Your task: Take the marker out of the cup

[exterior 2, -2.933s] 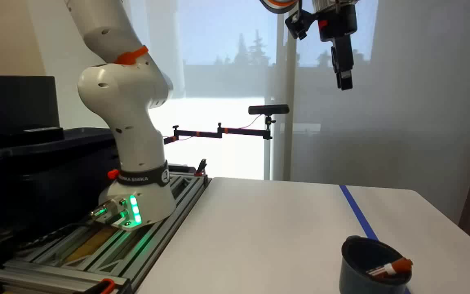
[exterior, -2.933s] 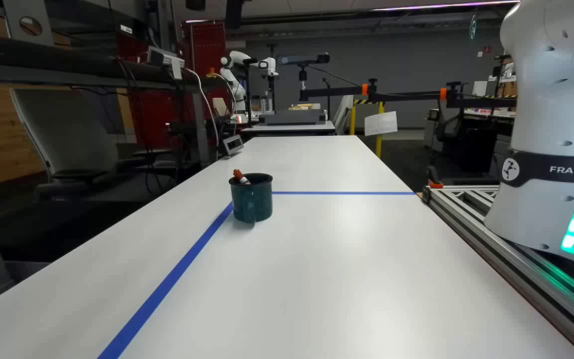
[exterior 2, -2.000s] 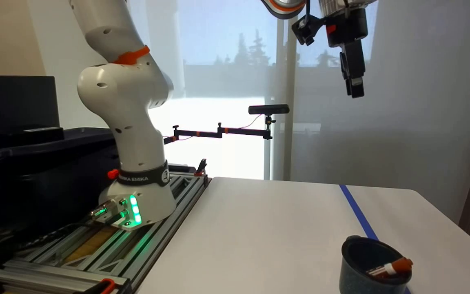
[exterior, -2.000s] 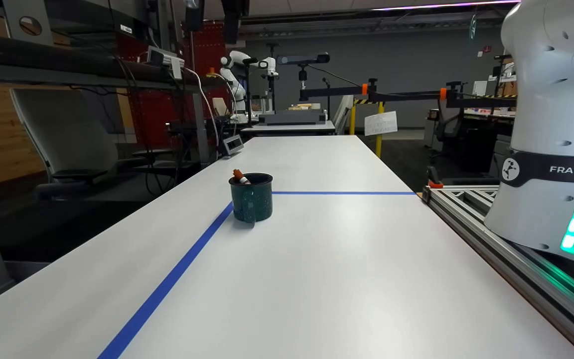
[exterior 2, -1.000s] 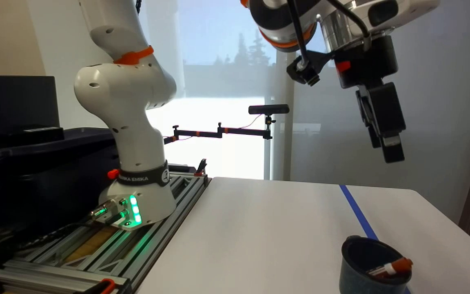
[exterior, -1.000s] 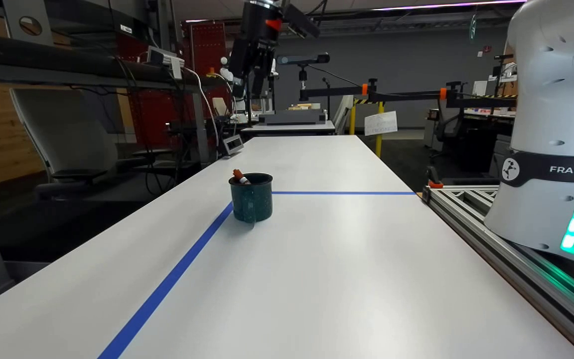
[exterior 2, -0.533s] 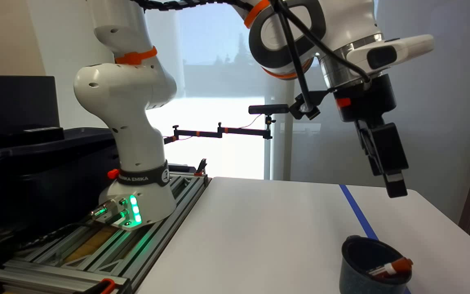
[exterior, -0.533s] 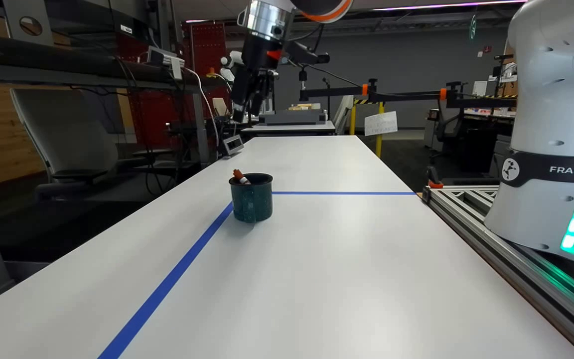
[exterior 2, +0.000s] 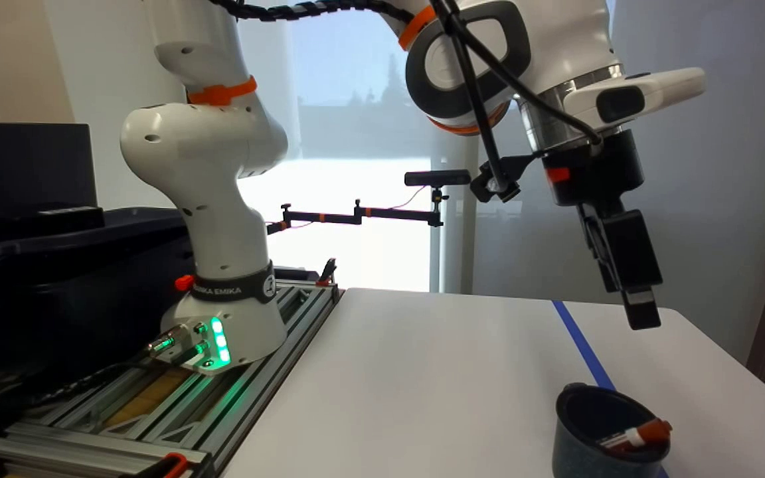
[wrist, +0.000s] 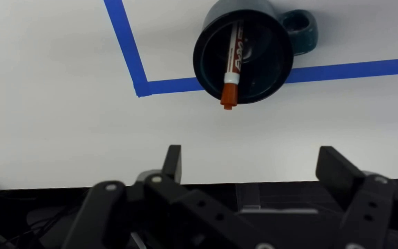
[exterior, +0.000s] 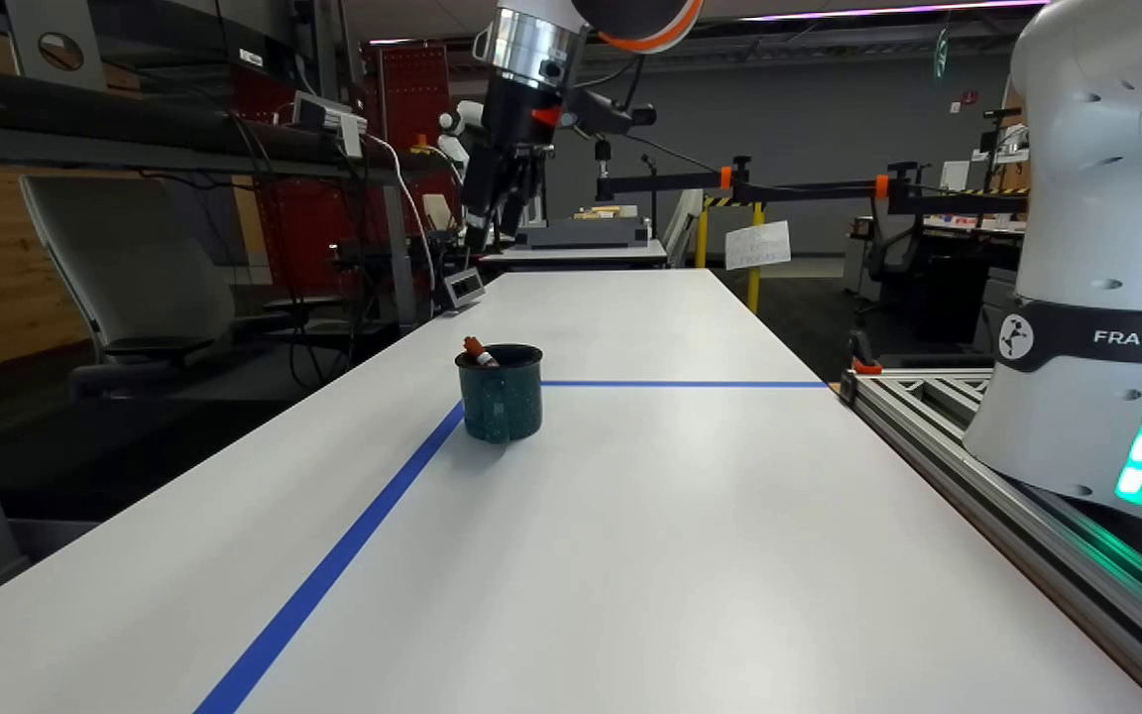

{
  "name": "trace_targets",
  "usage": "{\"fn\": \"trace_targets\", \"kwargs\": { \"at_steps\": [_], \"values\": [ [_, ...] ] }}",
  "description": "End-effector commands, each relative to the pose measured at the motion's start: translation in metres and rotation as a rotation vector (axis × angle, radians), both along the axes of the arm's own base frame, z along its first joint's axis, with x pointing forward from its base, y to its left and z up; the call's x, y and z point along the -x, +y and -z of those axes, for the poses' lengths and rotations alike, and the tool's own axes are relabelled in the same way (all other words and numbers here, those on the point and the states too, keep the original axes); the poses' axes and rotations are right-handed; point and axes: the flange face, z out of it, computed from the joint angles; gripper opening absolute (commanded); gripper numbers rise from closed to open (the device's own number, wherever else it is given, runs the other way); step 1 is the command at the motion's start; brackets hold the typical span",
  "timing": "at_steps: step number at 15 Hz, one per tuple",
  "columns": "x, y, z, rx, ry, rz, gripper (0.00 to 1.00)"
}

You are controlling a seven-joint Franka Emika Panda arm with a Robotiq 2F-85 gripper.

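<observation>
Across cup rim [wrist: 288, 55], tilted marker [wrist: 233, 67]

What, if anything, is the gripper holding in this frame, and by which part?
Nothing is held: the gripper is open, clear of the marker, which leans in the cup.

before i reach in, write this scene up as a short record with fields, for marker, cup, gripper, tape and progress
marker: tilted inside the cup, its orange cap sticking out
cup: dark teal, upright on the table, handle attached, near the tape's corner
gripper: open, raised apart from the cup, holding nothing
tape: blue, two strips meeting at a corner
progress: marker not yet out
</observation>
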Motion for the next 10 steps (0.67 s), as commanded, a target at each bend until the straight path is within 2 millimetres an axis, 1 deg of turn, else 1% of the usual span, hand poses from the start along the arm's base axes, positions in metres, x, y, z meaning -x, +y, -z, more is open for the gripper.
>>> {"fn": "trace_targets", "kwargs": {
  "at_steps": [1,4,10],
  "values": [
    [0.005,-0.003,0.008,-0.001,-0.002,-0.018,1.0],
    [0.004,-0.007,0.021,-0.01,0.021,-0.018,1.0],
    [0.0,-0.018,0.051,-0.038,-0.002,0.027,1.0]
  ]
}}
